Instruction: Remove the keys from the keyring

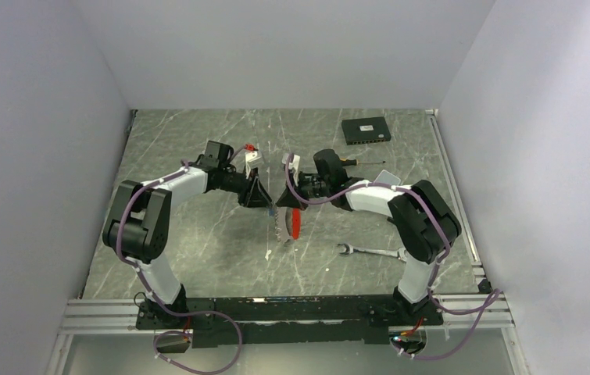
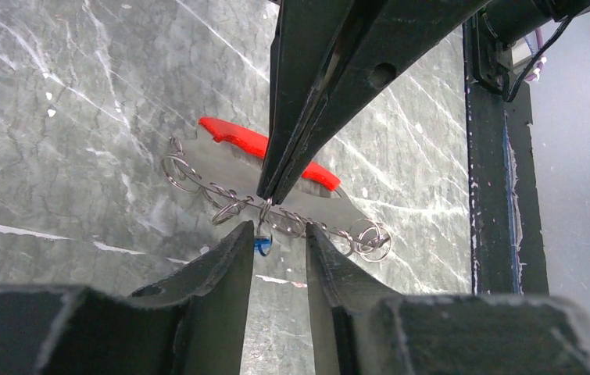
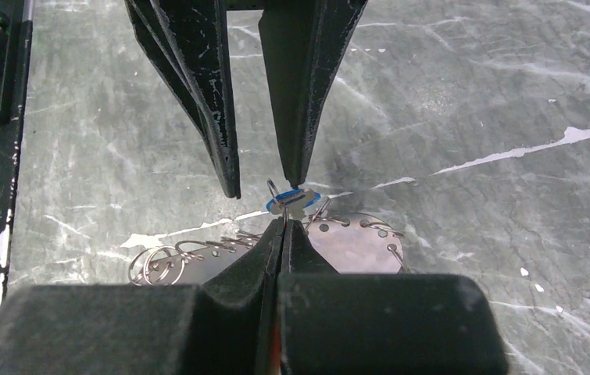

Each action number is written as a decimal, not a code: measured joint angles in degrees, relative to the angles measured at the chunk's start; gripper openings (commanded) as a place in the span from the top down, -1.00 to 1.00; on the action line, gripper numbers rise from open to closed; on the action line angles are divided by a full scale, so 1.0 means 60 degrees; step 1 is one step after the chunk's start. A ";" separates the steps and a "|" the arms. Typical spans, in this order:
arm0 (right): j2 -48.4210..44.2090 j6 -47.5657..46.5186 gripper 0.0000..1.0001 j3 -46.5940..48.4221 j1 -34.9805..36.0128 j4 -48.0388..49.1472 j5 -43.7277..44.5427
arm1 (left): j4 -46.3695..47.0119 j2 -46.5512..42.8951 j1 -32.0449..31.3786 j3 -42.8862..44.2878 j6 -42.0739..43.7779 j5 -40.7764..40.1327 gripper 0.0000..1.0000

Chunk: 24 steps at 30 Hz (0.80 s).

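Note:
The keyring (image 2: 198, 176) is a grey plate strung with several wire rings and a red tag (image 2: 233, 137). It hangs above the table between the two arms. My right gripper (image 3: 284, 225) is shut on one of its small rings, and the blue-headed key (image 3: 295, 198) dangles from that ring. In the left wrist view my right gripper (image 2: 265, 195) comes down from above. My left gripper (image 2: 278, 231) stands open, its fingertips on either side of the blue-headed key (image 2: 262, 247), which sits close to the left finger. From above, the left gripper (image 1: 264, 203) and right gripper (image 1: 280, 208) meet at the blue-headed key.
A silver open-ended wrench (image 1: 370, 251) lies on the table near the right arm's base. A screwdriver (image 1: 358, 159) and a flat black box (image 1: 366, 130) sit at the back right. White walls close in the table on three sides.

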 measured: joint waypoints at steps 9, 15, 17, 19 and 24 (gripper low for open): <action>-0.0062 0.0335 1.00 -0.0047 -0.0004 0.0233 -0.0004 | 0.0025 0.0317 -0.0040 0.0000 0.0007 -0.0007 0.70; -0.0087 0.0590 1.00 -0.0113 -0.0025 0.0368 0.0015 | 0.0091 0.0346 -0.0117 -0.0044 0.0120 -0.0015 1.00; -0.0087 0.0816 1.00 -0.0240 -0.0058 0.0572 0.0018 | 0.0164 0.0346 -0.0178 -0.0087 0.0120 -0.0073 1.00; -0.0087 0.1086 1.00 -0.0401 -0.0091 0.0809 0.0029 | 0.0244 0.0346 -0.0262 -0.0138 0.0120 -0.0157 1.00; -0.0073 0.1967 1.00 -0.0845 -0.0178 0.1413 0.0069 | 0.0637 0.0346 -0.0579 -0.0350 0.0106 -0.0554 1.00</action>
